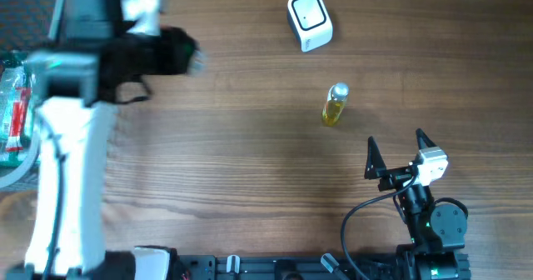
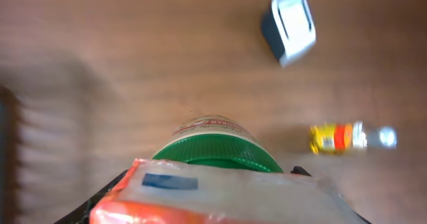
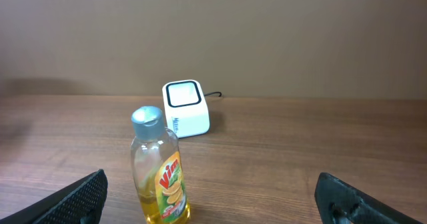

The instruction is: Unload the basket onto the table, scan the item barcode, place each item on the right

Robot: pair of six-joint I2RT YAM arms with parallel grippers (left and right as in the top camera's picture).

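The green-capped round container (image 2: 212,151) clamped in the left gripper (image 1: 176,51) could be dropped, if loosely held, before the white boxy scanner (image 1: 310,20).

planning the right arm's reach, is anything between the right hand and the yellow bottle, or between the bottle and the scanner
Nothing visible does. The right hand, open, faces the yellow bottle across bare table, and only bare wood lies between the bottle and the white scanner beyond it.

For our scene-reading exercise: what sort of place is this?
Likely a mock shop checkout on a wooden table: a white cube-shaped barcode scanner and a clear bottle of yellow liquid.
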